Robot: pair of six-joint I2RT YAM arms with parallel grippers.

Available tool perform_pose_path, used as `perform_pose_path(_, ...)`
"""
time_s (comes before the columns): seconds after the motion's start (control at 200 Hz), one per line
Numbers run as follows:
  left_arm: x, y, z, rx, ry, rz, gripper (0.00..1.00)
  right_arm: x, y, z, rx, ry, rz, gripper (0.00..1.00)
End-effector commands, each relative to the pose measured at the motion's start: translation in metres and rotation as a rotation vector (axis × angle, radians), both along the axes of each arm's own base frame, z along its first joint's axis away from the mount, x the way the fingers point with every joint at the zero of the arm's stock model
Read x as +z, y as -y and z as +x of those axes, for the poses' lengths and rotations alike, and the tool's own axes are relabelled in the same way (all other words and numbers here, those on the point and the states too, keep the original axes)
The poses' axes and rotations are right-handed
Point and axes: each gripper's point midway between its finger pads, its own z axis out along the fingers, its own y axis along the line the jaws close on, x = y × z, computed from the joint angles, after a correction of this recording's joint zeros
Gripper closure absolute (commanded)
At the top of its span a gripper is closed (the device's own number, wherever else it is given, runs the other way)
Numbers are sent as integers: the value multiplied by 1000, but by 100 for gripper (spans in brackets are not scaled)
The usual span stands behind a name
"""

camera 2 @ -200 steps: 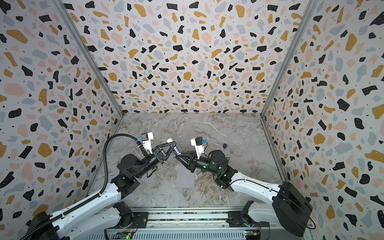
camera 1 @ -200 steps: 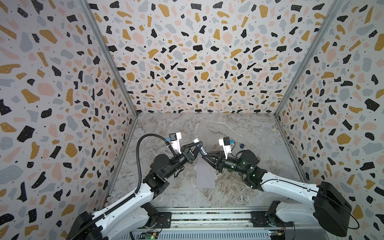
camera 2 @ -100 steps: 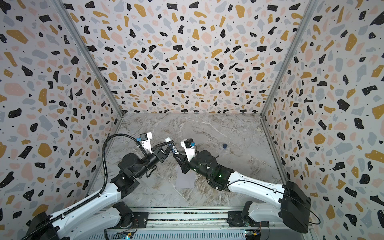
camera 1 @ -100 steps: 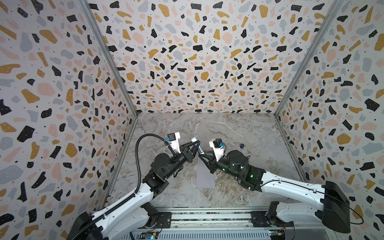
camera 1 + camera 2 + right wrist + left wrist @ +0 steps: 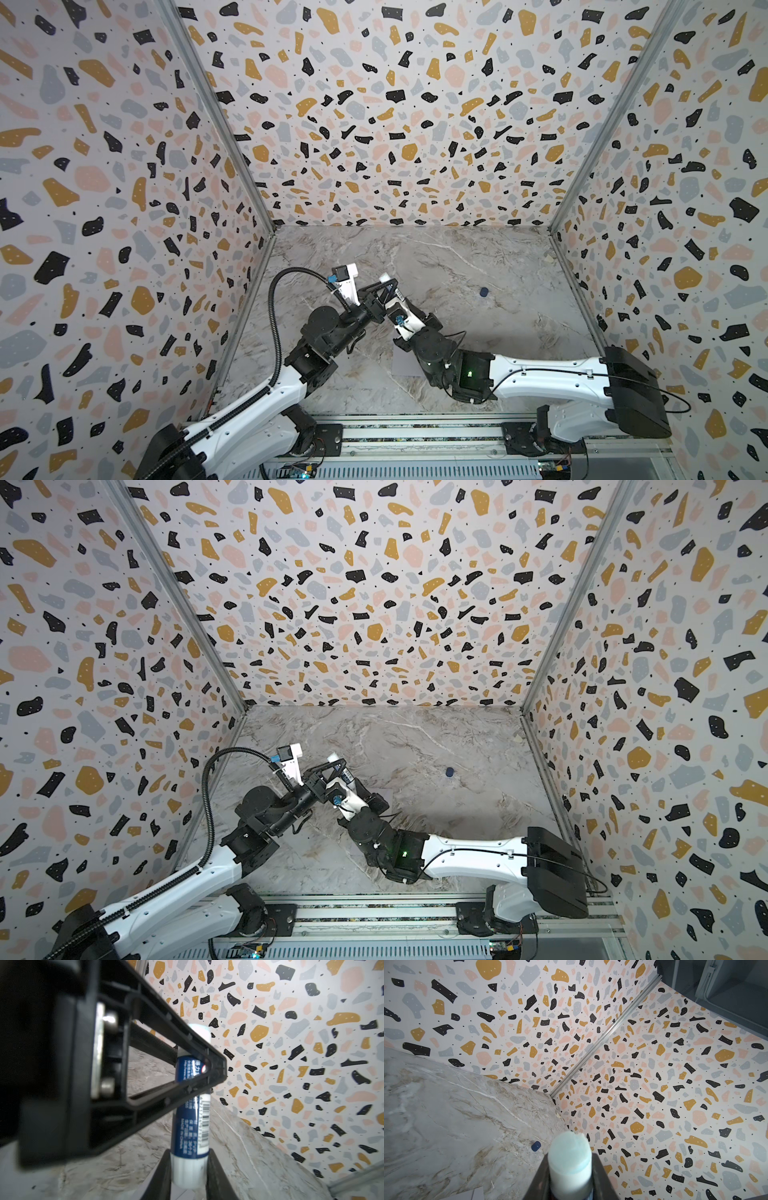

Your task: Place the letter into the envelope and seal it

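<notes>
Low in the middle of a top view, the envelope lies flat on the marble table, mostly hidden under the right arm. Its flap cannot be made out. The letter shows in no view, so I cannot tell whether it is already inside.

Just above the envelope in the frame, both grippers meet on one glue stick. The right gripper is closed on the stick's white base. The left gripper is clamped round the barrel just below the bared pale tip. The stick's long axis tilts up and away, tip pointing off from the envelope. Gluing therefore looks to need the tip swung down toward the frame's bottom. The right arm is nearer the paper.

Farther off, at middle right, the dark blue cap lies alone.
</notes>
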Motion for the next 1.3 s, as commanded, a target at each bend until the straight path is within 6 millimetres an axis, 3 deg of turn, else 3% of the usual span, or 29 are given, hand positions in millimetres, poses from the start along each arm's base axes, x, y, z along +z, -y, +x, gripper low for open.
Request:
perform_pose_path(0.0, -7, 12, -10, -75, 9, 35, 100, 39, -8, -6, -13, 108, 5, 100)
perform_pose_path(0.16, -5, 12, -11, -75, 12, 33, 100, 38, -8, -8, 5, 95, 31, 100)
perform_pose_path(0.245, -2, 11, -11, -74, 17, 25, 100, 40, -10, -14, 62, 66, 82, 92)
perform_pose_path(0.315, 3, 10, -12, -73, 24, 13, 100, 39, -14, -23, 158, 10, 139, 80)
perform_pose_path(0.39, 10, 10, -12, -73, 35, 1, 100, 38, -16, -31, 273, -86, 220, 56)
perform_pose_path(0.476, 17, 9, -13, -70, 51, -3, 100, 38, -17, -43, 442, -219, 317, 41)
perform_pose_path(0.681, 28, 7, -18, -77, 74, -13, 100, 43, 13, -53, 685, -414, 550, 0)
perform_pose_path(0.871, 33, 7, -20, -90, 90, -22, 100, 46, 41, -55, 848, -522, 675, 0)
perform_pose_path(0.971, 36, 8, -22, -100, 99, -32, 100, 43, 49, -54, 902, -590, 710, 8)
perform_pose_path(1.292, 44, 10, -26, -126, 116, -67, 100, 39, 41, -52, 1025, -763, 807, 17)
